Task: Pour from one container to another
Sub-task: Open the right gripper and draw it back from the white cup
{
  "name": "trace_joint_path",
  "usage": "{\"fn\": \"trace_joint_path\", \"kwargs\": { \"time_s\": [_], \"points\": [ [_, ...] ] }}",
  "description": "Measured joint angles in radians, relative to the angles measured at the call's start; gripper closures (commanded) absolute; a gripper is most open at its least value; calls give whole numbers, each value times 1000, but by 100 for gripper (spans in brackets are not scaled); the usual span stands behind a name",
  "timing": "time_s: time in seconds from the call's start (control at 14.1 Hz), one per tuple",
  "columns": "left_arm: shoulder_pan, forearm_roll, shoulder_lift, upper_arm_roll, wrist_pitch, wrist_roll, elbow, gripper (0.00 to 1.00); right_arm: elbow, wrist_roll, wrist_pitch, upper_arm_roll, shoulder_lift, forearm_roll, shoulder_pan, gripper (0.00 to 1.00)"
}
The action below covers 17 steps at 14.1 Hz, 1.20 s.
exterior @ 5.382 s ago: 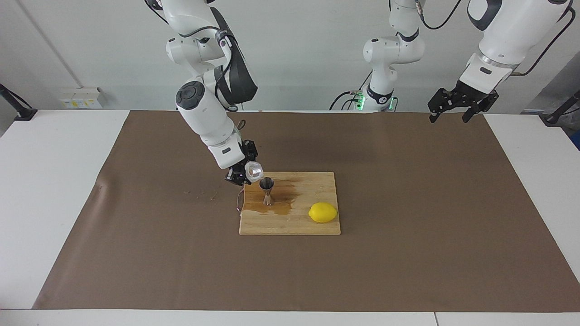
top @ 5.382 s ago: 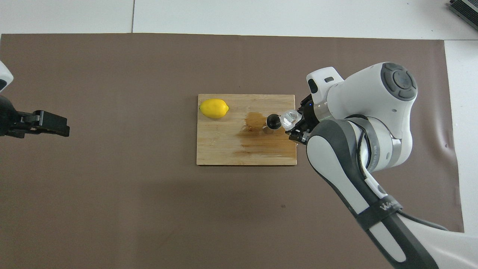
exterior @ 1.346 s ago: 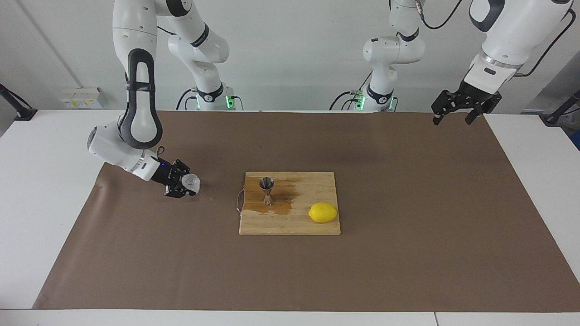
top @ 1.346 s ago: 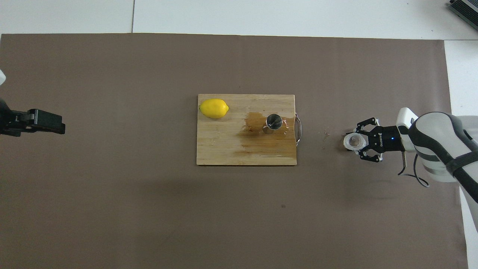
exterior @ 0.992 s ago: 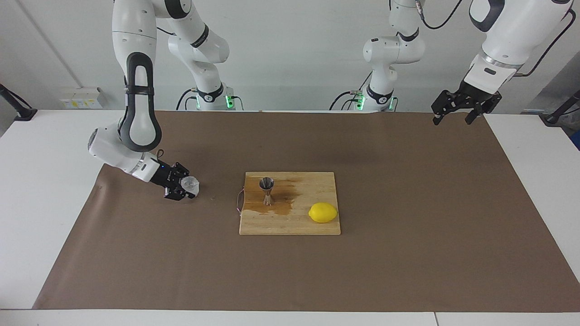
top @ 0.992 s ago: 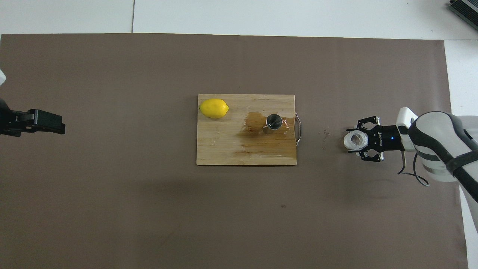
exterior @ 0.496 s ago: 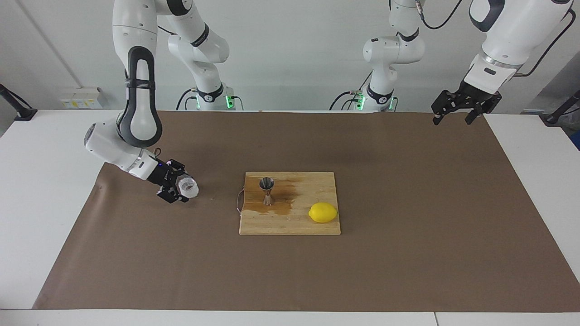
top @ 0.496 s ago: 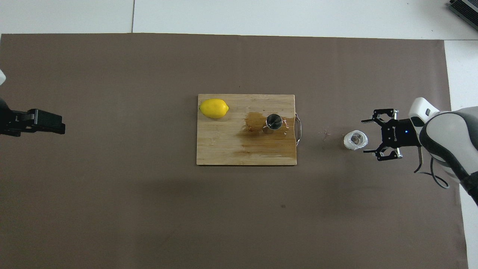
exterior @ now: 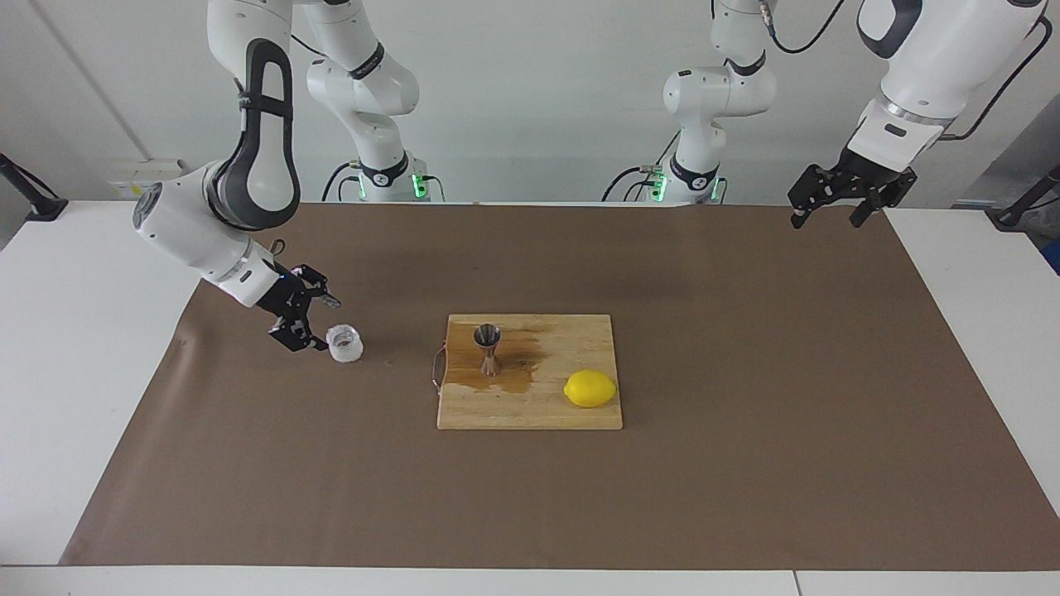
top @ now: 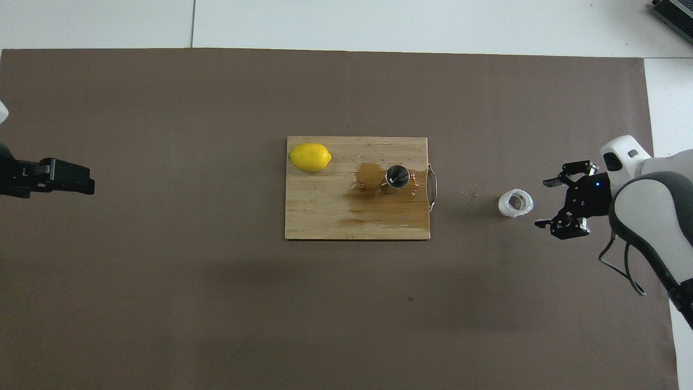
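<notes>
The squat clear cup [exterior: 345, 343] [top: 515, 202] stands upright on the brown mat, beside the board toward the right arm's end of the table. My right gripper [exterior: 308, 323] [top: 547, 202] is open and empty, just clear of the cup and a little above the mat. The steel jigger [exterior: 488, 348] [top: 397, 176] stands upright on the wooden cutting board [exterior: 571, 414] [top: 325, 216], next to a wet brown stain. My left gripper [exterior: 828, 213] [top: 89, 186] is open and waits raised over the mat's edge at the left arm's end.
A yellow lemon [exterior: 590, 388] [top: 309, 157] lies on the board's corner farther from the robots, toward the left arm's end. A metal handle [top: 432, 187] sticks out of the board toward the cup. Small droplets [top: 472, 194] mark the mat between board and cup.
My right gripper carried the cup from over the jigger to the mat, set it down upright, opened and drew back from it. The left arm has barely moved.
</notes>
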Motion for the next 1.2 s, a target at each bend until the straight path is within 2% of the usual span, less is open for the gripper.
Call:
{"fn": "trace_joint_path", "kwargs": {
  "time_s": [0.35,0.64,0.99,1.2],
  "points": [
    [0,0,0,0,0,0,0,0,16,395,3,1,-5,-211,30,0],
    [0,0,0,0,0,0,0,0,27,736,-78,2,-68,-337,56,0],
    [0,0,0,0,0,0,0,0,64,1333,-230,7,-143,-375,132,0],
    [0,0,0,0,0,0,0,0,135,1519,-291,9,-143,-377,157,0]
  ]
}}
